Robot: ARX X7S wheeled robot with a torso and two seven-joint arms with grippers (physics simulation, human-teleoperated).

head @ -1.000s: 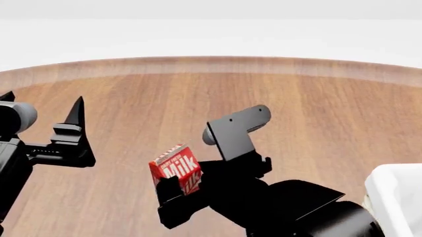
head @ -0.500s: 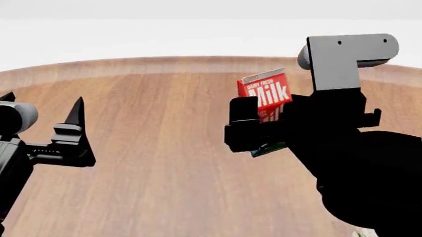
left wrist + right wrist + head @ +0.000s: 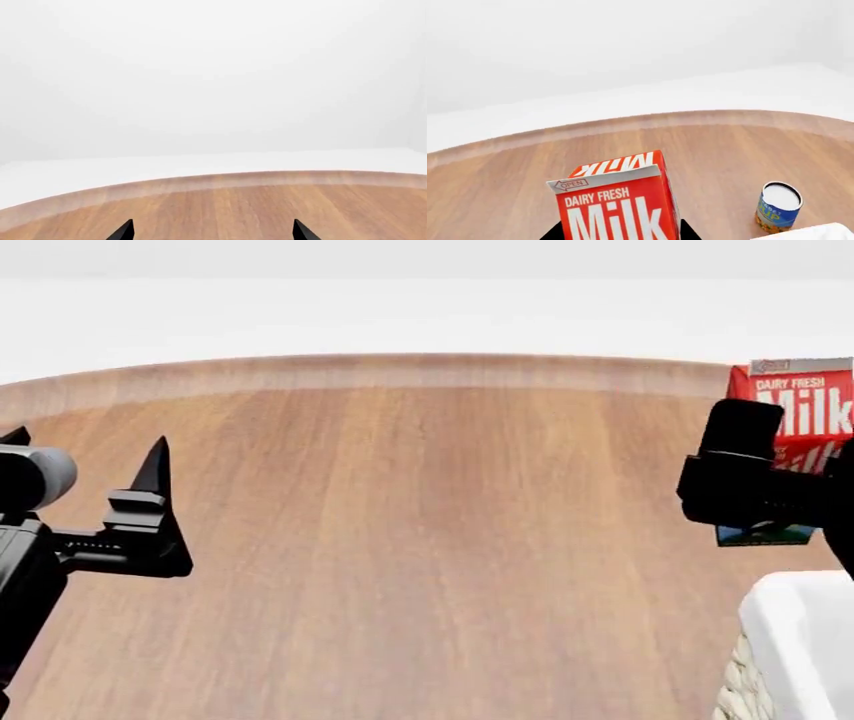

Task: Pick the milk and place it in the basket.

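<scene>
The milk (image 3: pixel 798 410) is a red carton with white "Milk" lettering, held in the air at the head view's right edge, above the table. My right gripper (image 3: pixel 787 490) is shut on it; one black finger (image 3: pixel 731 475) covers its left side. The right wrist view shows the carton (image 3: pixel 617 207) close up between the jaws. The basket (image 3: pixel 801 655), cream wicker with a white liner, shows at the lower right, below and in front of the carton; its white corner also shows in the right wrist view (image 3: pixel 814 234). My left gripper (image 3: pixel 94 475) is open and empty at the left, above the table.
The round wooden table (image 3: pixel 400 540) fills the view, its far rim (image 3: pixel 400 370) against a white floor. A small blue and yellow can (image 3: pixel 777 207) stands on the table near the basket's corner in the right wrist view.
My right gripper has carried the milk further right and slightly up, out to the view's right edge. The basket has come back into view below it. The left arm has not moved.
</scene>
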